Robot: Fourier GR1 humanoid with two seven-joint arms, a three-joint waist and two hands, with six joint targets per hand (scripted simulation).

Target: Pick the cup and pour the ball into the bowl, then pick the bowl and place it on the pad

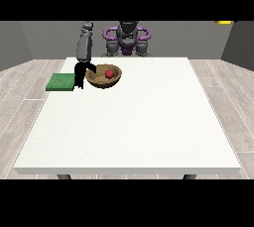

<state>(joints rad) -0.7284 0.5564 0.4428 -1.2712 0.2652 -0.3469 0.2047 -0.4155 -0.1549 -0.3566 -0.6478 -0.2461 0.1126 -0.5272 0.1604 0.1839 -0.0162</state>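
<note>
White desk [129, 132] wide and bare across the near part. Farther back, toward the view's left: one brown bowl [103, 77], upright, resting on the desk. Inside the bowl: one red ball [109, 74], lying right of the bowl's middle. Nothing else visible in the bowl. One black hand [80, 75] at the view's left, hanging down from a grey forearm, touching the bowl's left rim; thumb or a finger hooked over that rim, other fingers pointing down beside the bowl's outer wall. Looks pinched on the rim. Just left of the hand: one green pad [60, 82], flat on the desk near its left edge, apart from the bowl with the hand between them. A bit of the yellow cup in sight at the view's top right edge. Farthest back: robot torso behind the desk's far edge, purple rings at the shoulders. Only the one hand in view.
</note>
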